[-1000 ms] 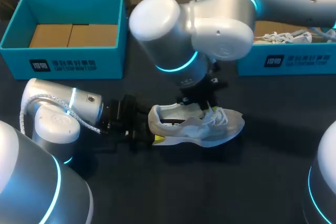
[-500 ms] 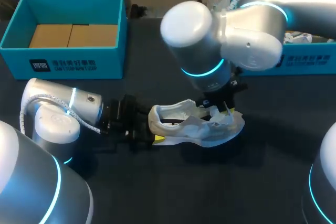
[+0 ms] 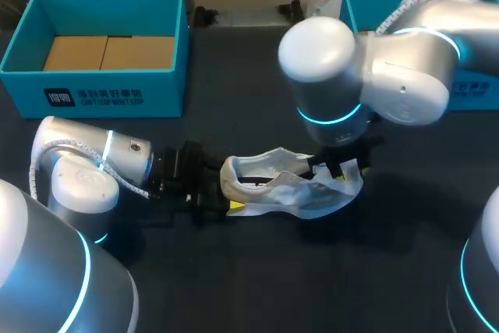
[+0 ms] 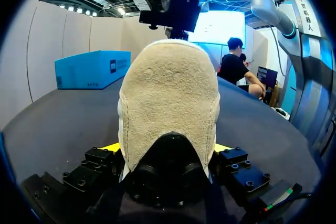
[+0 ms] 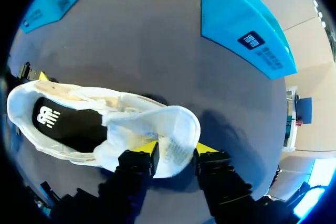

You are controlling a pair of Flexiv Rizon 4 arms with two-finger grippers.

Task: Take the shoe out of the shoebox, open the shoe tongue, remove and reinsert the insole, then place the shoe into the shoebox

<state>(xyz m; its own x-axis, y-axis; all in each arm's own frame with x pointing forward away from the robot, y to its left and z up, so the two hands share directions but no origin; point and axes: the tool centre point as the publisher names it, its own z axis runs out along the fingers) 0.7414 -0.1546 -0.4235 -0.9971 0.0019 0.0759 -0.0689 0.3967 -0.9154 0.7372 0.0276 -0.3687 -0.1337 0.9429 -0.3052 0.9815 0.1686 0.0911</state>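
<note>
Right gripper, pinching the tongue, is dragging it toeward so the shoe gapes; left gripper clamps the heel, insole next.

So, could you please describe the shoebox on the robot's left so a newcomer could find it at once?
On the dark table, look to the far side, beyond the left arm. There stands an open teal shoebox, bare brown cardboard showing inside; the other teal box, far right, is half hidden behind the right arm.
</note>
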